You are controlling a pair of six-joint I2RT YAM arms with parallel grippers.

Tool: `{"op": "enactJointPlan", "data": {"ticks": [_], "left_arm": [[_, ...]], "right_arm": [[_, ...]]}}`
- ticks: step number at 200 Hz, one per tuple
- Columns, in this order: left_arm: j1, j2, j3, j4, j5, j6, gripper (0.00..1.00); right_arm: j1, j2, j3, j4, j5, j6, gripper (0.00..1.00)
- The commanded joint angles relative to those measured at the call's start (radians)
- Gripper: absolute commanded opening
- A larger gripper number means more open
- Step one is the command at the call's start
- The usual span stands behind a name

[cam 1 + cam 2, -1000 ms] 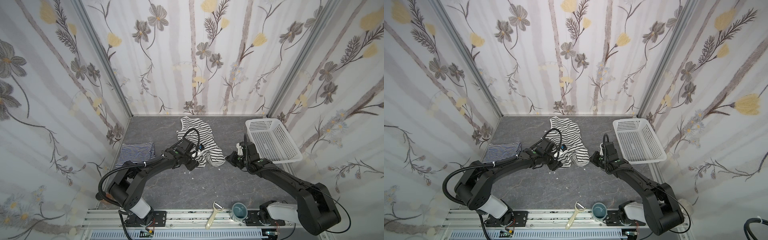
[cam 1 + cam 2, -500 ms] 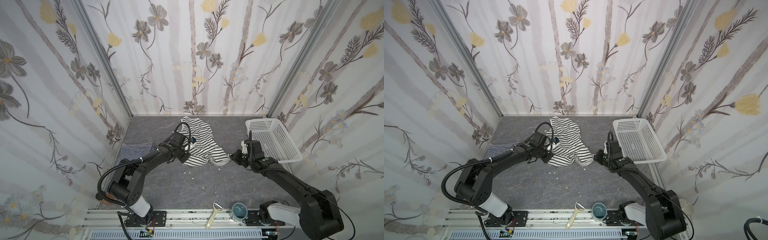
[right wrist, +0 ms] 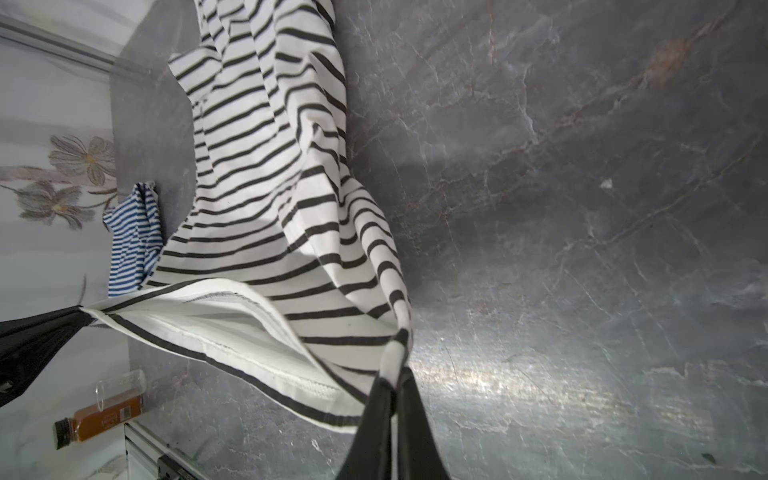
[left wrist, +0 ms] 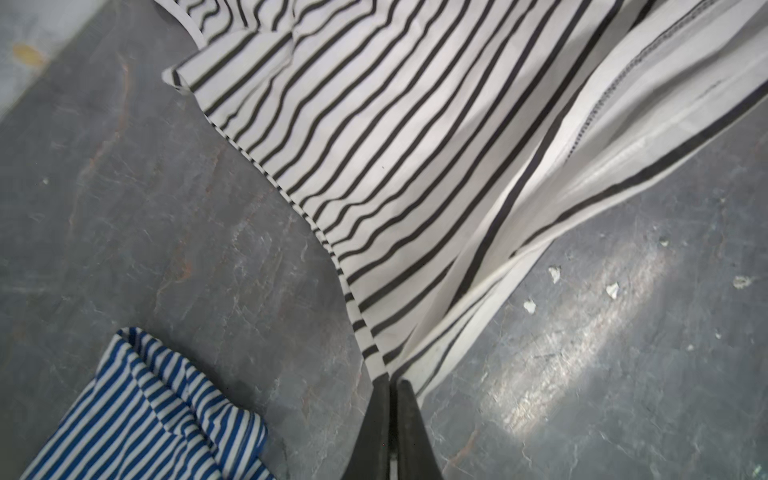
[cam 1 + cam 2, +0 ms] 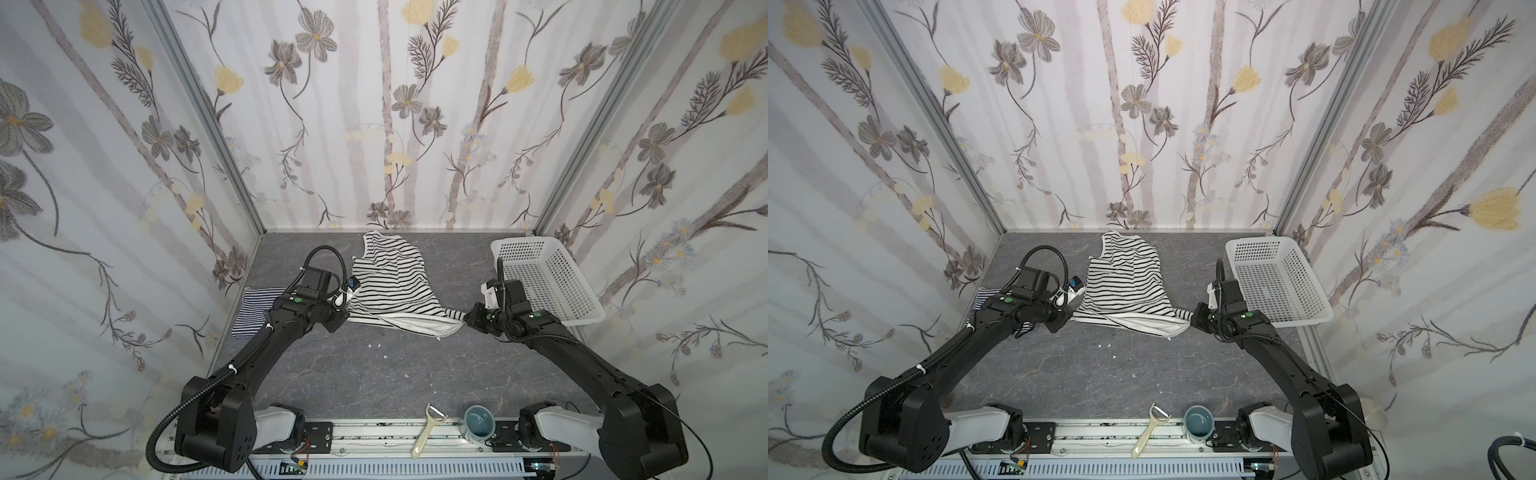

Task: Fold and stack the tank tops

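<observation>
Grey marbled tabletop (image 5: pixel 374 374) spreads nearest. At nine o'clock sits the folded navy-striped top (image 5: pixel 253 309). Mid-table, the left gripper (image 4: pixel 392 384) and right gripper (image 3: pixel 395 374) are each pinched shut on a hem corner of the black-striped top (image 5: pixel 390 282), whose body trails toward twelve o'clock. Best to draw the hem taut and level before laying it flat.

This looks like a robot test booth in a lab, dressed up a little like a home. Panels with flower wallpaper (image 5: pixel 390 124) stand on three sides of a grey marble-look counter (image 5: pixel 374 374) and are joined by bare aluminium posts (image 5: pixel 210 124). Two black robot arms (image 5: pixel 270 349) are fixed to a metal rail (image 5: pixel 374 434) at the front edge, with loose cables showing.
</observation>
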Motion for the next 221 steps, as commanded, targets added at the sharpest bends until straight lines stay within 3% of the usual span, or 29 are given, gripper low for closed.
{"op": "enactJointPlan", "data": {"ticks": [1, 23, 44, 57, 140, 181, 221], "left_arm": [[0.008, -0.043, -0.027, -0.151, 0.104, 0.096, 0.05], [0.023, -0.075, -0.065, -0.198, 0.142, 0.12, 0.19], [0.041, -0.082, -0.109, -0.202, 0.156, 0.126, 0.44], [0.045, -0.075, -0.135, -0.2, 0.152, 0.13, 0.49], [0.107, -0.061, -0.224, -0.131, 0.149, 0.097, 0.5], [0.11, -0.081, -0.231, -0.11, 0.151, 0.041, 0.52], [0.093, -0.061, -0.244, -0.017, 0.116, -0.013, 0.52]], "right_arm": [[0.003, -0.018, -0.034, -0.025, 0.006, -0.021, 0.38], [0.003, -0.052, -0.078, -0.016, 0.011, -0.002, 0.44], [0.0, -0.065, -0.114, -0.001, 0.016, 0.011, 0.44], [0.0, -0.063, -0.135, 0.015, 0.012, 0.019, 0.44], [0.012, 0.013, -0.21, 0.17, -0.052, 0.061, 0.39], [0.059, -0.01, -0.189, 0.102, 0.039, 0.041, 0.36], [0.087, -0.009, -0.197, 0.095, 0.054, 0.027, 0.37]]}}
